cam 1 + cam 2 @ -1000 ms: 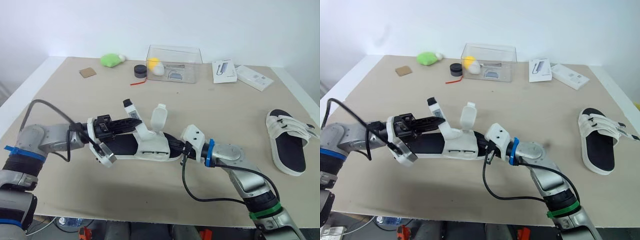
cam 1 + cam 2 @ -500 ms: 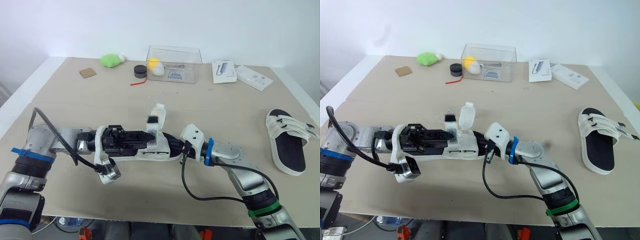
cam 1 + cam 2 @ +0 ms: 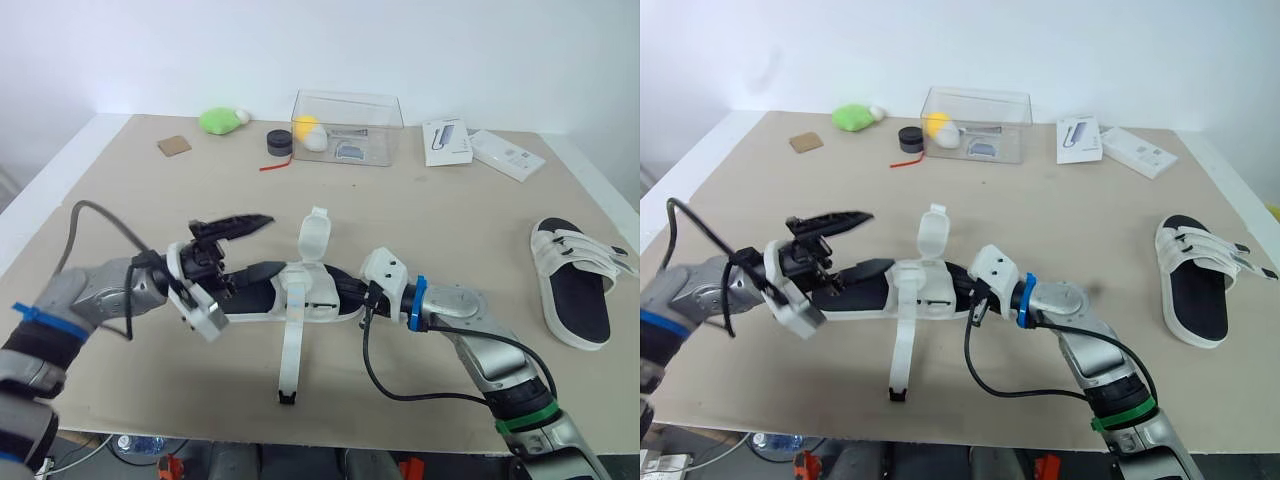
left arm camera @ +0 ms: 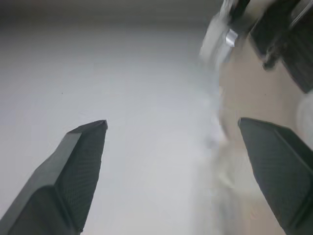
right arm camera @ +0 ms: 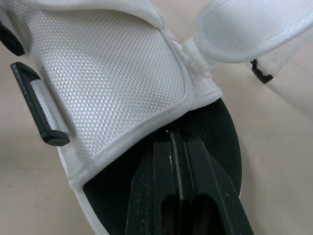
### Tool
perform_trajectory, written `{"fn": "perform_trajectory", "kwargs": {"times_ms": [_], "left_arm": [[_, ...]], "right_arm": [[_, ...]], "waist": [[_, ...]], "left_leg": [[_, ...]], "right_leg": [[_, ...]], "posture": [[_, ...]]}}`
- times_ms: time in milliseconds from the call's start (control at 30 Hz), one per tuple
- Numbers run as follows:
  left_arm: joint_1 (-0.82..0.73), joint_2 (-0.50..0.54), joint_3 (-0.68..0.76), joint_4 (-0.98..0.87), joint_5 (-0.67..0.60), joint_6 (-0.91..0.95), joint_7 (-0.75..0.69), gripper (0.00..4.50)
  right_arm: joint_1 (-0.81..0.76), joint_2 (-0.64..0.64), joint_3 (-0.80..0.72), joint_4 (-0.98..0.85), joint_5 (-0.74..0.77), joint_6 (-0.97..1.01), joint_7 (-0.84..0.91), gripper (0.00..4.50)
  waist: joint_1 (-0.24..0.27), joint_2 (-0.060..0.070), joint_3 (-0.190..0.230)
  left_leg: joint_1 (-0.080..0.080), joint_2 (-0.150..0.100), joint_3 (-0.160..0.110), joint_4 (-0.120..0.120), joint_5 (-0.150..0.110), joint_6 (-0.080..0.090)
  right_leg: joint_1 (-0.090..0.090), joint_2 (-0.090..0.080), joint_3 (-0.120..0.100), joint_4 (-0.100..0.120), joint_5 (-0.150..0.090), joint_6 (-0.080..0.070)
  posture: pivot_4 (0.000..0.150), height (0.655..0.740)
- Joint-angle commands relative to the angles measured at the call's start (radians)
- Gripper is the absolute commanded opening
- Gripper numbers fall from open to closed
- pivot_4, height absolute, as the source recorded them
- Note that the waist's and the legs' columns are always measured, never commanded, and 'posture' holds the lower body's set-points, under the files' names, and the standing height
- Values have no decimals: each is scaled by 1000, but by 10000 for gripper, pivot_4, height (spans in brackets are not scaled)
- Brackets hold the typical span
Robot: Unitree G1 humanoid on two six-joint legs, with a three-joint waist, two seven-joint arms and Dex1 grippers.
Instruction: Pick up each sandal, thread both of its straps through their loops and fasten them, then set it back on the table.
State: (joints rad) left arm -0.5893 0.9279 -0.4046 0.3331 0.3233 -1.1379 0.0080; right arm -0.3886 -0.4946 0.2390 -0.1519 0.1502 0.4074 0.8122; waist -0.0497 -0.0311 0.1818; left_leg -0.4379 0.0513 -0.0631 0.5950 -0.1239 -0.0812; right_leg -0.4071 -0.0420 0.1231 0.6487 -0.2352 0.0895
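A white sandal with a black footbed lies at the table's middle, and my right gripper is shut on the footbed's edge at its toe end. One strap hangs loose from the sandal toward the table's front edge, its black tip on the surface. The other strap stands upright. My left gripper hovers open at the sandal's heel end with nothing between its fingers. A second sandal with fastened straps rests at the right.
At the back stand a clear plastic box, a green toy, a small black round object and a cardboard square. Two white packages lie at the back right.
My left gripper opened and let go of the strap. The released strap dropped toward the front edge. The right gripper kept its hold.
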Motion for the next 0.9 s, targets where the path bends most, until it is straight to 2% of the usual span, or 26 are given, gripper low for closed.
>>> {"fn": "perform_trajectory", "kwargs": {"times_ms": [33,100,167,267,367,467,600,767,900], "left_arm": [[207,115,24,-348,-949,692,-505,44267],[250,147,105,-446,-1175,929,-590,44267],[282,163,182,-497,-1330,1104,-650,44267],[345,229,299,-566,-1633,1444,-737,44267],[396,268,387,-598,-1778,1658,-794,44267],[456,303,429,-615,-1790,1813,-868,44267],[537,314,387,-672,-1643,1908,-939,44267],[527,144,273,-734,-1556,2006,-854,44267],[490,18,254,-714,-1521,2057,-789,44267]], "right_arm": [[24,-4,11,-16,4,44,5,0],[25,0,13,-23,7,56,5,0],[23,3,17,-25,7,60,6,0],[18,8,24,-21,5,61,8,0],[16,10,23,-21,6,62,7,0],[19,12,25,-23,5,61,6,0],[22,16,28,-24,3,57,3,0],[20,22,29,-26,0,57,-5,0],[22,23,26,-30,-2,58,-10,0]], "waist": [[-7,0,0],[-5,-1,0],[-2,-1,0],[-3,-1,0],[-8,-1,0],[-9,-1,0],[-12,-1,0],[-17,-1,-1],[-19,-4,-2]], "left_leg": [[0,2,3,-1,-1,-1],[0,6,3,-1,-1,-1],[0,8,4,-1,-1,0],[1,9,6,-1,0,0],[1,9,7,-1,-1,-2],[1,10,7,-1,-3,-3],[1,10,7,-1,-4,-5],[1,11,7,-1,-4,-6],[1,11,7,-1,-4,-5]], "right_leg": [[-1,0,1,0,0,-2],[0,2,-1,1,-1,-3],[0,3,-2,2,-2,-5],[-1,3,-3,2,-2,-6],[-2,3,-3,2,-4,-8],[-2,4,-3,1,-5,-9],[-3,4,-3,1,-6,-11],[-6,3,-4,-1,-6,-12],[-3,4,-4,-1,-6,-12]], "posture": [[1500,7400],[1500,7400],[1500,7400],[1500,7400],[1500,7400],[1500,7400],[1500,7400],[1500,7400],[1500,7400]]}}
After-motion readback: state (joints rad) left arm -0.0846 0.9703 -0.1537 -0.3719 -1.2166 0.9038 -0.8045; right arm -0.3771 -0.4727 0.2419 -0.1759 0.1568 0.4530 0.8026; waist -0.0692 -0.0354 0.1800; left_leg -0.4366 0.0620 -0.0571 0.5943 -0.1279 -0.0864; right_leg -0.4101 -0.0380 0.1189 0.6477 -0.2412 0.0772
